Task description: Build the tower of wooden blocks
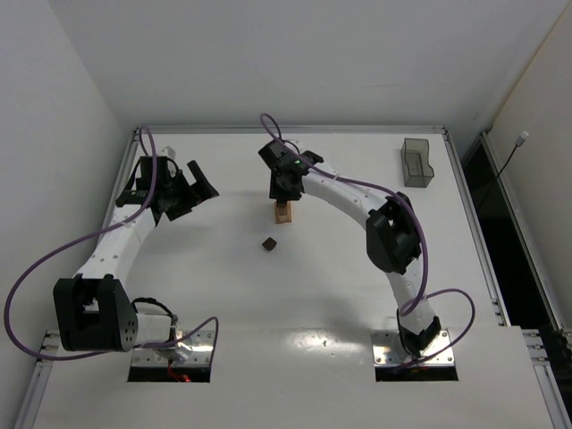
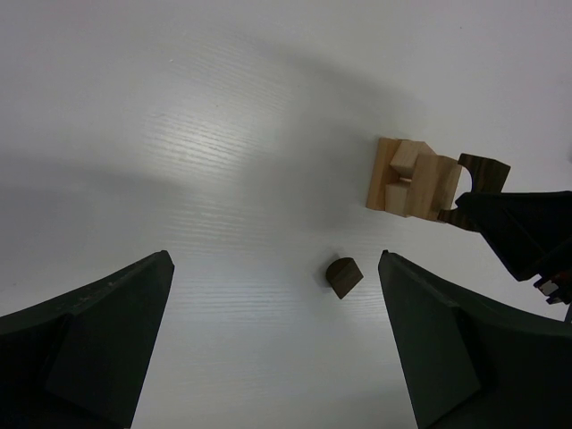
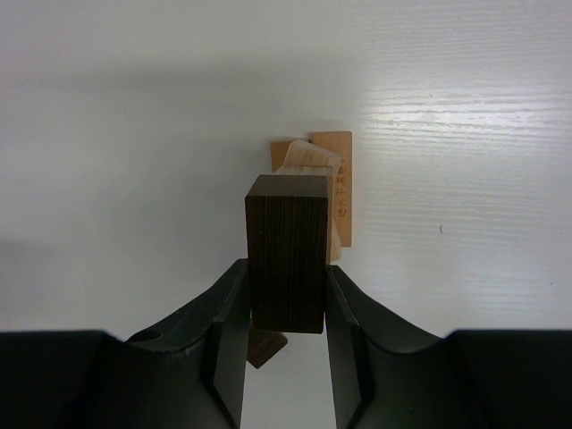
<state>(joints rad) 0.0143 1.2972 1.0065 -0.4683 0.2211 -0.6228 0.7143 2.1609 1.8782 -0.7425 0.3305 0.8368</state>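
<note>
The wood block tower (image 1: 283, 213) is a small stack of light tan blocks near the table's middle back; it also shows in the left wrist view (image 2: 407, 179) and under the held block in the right wrist view (image 3: 329, 183). My right gripper (image 3: 286, 304) is shut on a dark brown block (image 3: 287, 252), holding it right over the tower; in the top view this gripper (image 1: 285, 189) hides the tower's top. A small loose dark brown block (image 1: 269, 243) lies in front of the tower, and it shows in the left wrist view (image 2: 343, 275). My left gripper (image 1: 198, 189) is open and empty, well left of the tower.
A translucent grey plastic container (image 1: 416, 163) stands at the back right. The table's metal rim (image 1: 295, 130) runs along the back edge. Both arm bases sit at the near edge.
</note>
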